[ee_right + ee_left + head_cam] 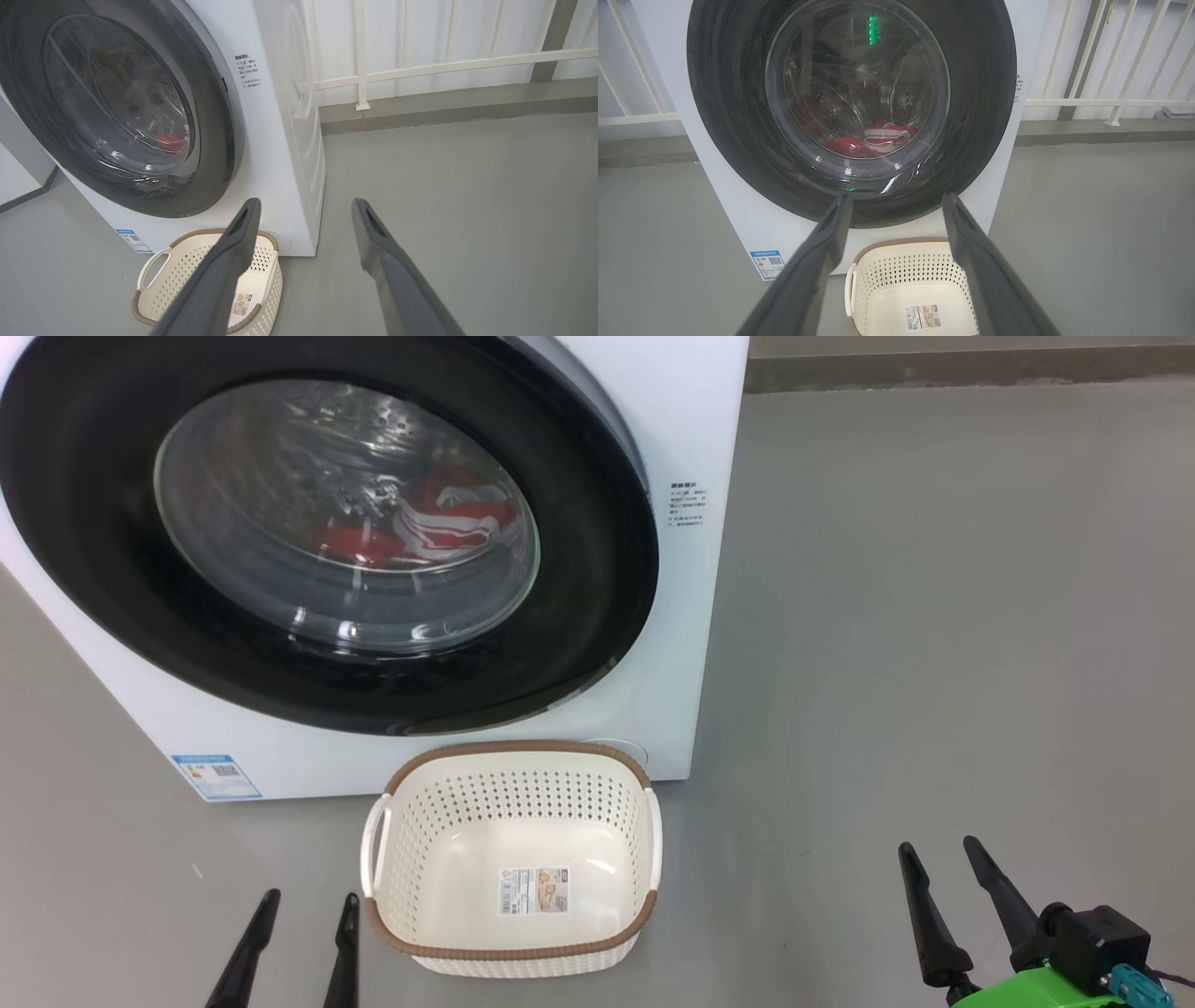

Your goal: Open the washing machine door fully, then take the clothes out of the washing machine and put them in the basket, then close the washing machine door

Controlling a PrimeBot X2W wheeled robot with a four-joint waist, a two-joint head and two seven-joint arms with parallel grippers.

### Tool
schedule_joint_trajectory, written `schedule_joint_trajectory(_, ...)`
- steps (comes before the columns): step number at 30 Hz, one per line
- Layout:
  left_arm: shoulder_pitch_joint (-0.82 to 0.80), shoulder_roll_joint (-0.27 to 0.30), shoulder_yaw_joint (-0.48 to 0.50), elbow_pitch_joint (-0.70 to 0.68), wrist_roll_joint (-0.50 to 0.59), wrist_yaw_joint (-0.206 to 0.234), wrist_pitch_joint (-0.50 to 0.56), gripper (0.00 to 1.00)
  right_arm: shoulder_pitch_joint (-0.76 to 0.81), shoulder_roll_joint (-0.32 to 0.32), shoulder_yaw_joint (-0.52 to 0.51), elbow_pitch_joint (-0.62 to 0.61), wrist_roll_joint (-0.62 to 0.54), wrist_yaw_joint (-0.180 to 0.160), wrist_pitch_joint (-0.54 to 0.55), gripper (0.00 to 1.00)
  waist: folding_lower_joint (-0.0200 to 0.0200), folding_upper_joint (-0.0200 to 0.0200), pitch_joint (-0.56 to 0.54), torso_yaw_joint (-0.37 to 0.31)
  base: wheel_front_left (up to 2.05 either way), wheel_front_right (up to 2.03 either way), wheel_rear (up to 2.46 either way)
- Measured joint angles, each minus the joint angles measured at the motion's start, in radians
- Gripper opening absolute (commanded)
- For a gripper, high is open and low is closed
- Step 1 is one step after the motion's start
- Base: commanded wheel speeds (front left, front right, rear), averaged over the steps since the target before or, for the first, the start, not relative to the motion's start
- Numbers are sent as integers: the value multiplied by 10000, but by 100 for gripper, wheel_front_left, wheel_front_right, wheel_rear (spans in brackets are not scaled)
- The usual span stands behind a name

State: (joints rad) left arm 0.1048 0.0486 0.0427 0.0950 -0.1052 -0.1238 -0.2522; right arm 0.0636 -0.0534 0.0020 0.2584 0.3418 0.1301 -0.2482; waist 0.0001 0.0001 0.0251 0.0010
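Fingers on the left gripper (pixel 311 898) stand spread with nothing between them. The right gripper (pixel 937 845) is likewise open and empty. Both hang low over the grey floor (pixel 934 616), well apart from the machine.

The basket (pixel 513 793) sits on the floor between them and just beside the foot of the washing machine (pixel 691 429). It holds no garments. A sticker (pixel 534 889) with a barcode lies on its bottom, its print too small to read.

The door (pixel 93 569) sits closed against the front. Behind its glass, the clothes (pixel 420 532) lie in the drum, red with white stripes.

Assessment: the first step, opening the door, is not yet begun. The next move calls for a gripper to reach the door's edge and swing it wide. No handle can be made out with certainty.

A blue label (pixel 217 777) with a square code sits at the lower corner. Small printed lines (pixel 688 505) beside the door are illegible.
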Motion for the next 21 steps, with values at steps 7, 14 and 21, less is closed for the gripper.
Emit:
schedule_joint_trajectory(7,1,-2,6,84,-4,-2,0,100,1,25,-102,-2,0,0,-2,100,0,0,-91,10,0,0,0)
schedule_joint_trajectory(14,29,-4,-4,100,-15,-12,0,100,20,84,-125,-144,228,0,-2,100,0,0,-134,28,0,0,0)
schedule_joint_trajectory(21,24,-6,-29,100,-63,-12,0,100,-349,115,-40,-290,1319,0,-15,0,0,0,-42,101,0,0,0)
